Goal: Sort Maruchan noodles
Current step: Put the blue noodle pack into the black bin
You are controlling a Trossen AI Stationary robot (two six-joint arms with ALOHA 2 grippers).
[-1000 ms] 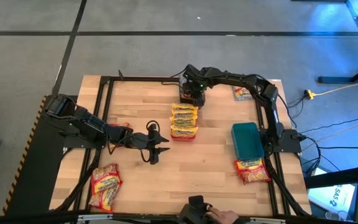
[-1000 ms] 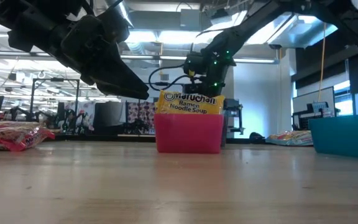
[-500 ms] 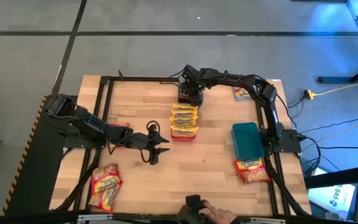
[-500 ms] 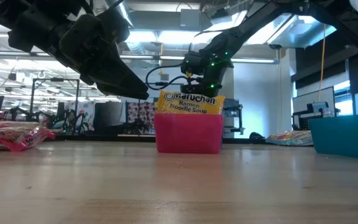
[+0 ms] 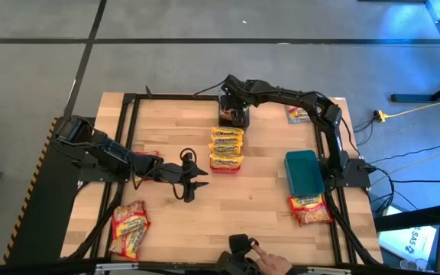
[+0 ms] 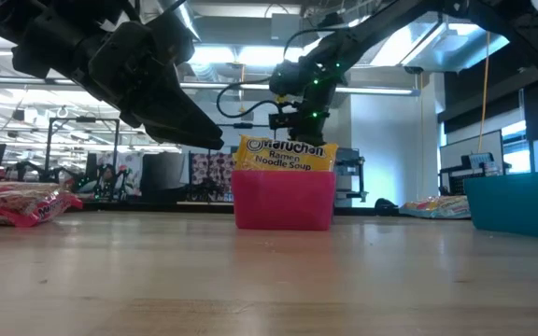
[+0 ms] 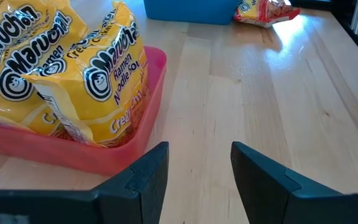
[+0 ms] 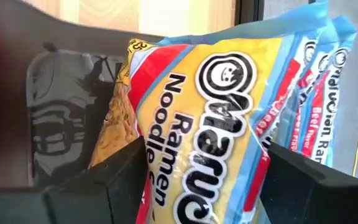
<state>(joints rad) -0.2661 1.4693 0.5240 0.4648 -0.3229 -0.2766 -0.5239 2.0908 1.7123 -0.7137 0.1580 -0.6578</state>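
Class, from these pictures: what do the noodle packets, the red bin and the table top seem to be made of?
Noodle packets: thin glossy plastic film, judging by the creases and highlights.
Red bin: looks like smooth moulded plastic, with an even colour and rounded rim.
Table top: pale wood, apparently joined strips with a light sheen.

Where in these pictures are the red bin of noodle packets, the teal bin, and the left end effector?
red bin (image 6: pixel 283 201): low view, its front wall.
teal bin (image 5: pixel 304 173): high view, its inside floor.
left end effector (image 7: pixel 199 168): left wrist view, midway between its open fingertips.

Grey bin (image 5: pixel 233 116) mostly hidden beneath right claw (image 5: pixel 232 98); contents indiscernible overhead.
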